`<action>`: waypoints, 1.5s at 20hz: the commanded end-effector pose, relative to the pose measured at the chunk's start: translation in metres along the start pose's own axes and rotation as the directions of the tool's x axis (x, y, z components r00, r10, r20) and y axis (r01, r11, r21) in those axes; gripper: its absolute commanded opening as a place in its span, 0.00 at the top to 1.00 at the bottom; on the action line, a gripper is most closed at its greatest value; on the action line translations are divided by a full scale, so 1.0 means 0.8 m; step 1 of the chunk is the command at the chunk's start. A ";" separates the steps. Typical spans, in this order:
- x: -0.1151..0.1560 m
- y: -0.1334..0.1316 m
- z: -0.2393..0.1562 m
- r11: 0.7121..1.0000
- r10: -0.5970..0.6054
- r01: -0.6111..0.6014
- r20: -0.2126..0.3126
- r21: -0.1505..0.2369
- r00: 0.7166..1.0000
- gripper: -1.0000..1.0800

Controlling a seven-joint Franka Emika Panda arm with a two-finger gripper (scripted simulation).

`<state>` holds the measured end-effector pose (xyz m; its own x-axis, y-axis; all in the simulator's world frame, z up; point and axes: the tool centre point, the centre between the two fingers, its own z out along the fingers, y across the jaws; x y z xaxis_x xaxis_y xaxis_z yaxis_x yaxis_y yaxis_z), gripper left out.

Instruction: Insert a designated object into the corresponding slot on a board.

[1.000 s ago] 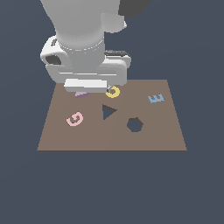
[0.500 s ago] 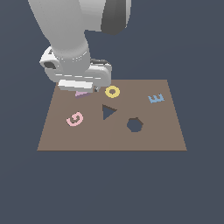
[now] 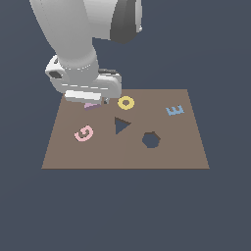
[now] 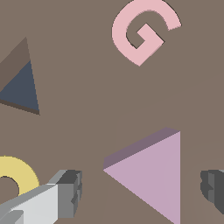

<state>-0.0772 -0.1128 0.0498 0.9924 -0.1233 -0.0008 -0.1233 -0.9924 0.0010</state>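
The lilac-purple triangular piece [image 4: 153, 173] lies flat on the brown board [image 3: 125, 152]. In the exterior view only its edge [image 3: 90, 105] shows under the arm's hand. My gripper [image 4: 140, 190] is open, one finger on each side of the piece, with gaps between pads and piece. In the exterior view the gripper [image 3: 93, 100] is low over the board's far corner on that view's left. The dark triangular slot [image 3: 120, 125] sits near the board's middle and also shows in the wrist view [image 4: 22, 89].
A pink G [image 3: 84, 133] lies on the board toward the exterior view's left, also in the wrist view [image 4: 142, 30]. A yellow ring [image 3: 126, 103] lies beside the gripper. A dark hexagonal cut-out [image 3: 151, 140] and a blue E [image 3: 175, 110] lie toward the exterior view's right.
The arm has lowered toward the board over the purple piece. The pieces on the board have not moved.
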 end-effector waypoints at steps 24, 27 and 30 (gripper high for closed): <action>0.000 0.001 0.024 1.000 -0.012 0.012 -0.001 0.001 1.000 1.00; 0.002 0.001 0.024 0.999 -0.038 0.038 -0.001 0.001 0.999 1.00; 0.005 0.002 0.023 0.997 -0.077 0.077 -0.001 0.001 0.997 1.00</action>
<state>-0.0745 -0.1142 0.0309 0.9979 -0.0655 0.0002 -0.0655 -0.9979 -0.0001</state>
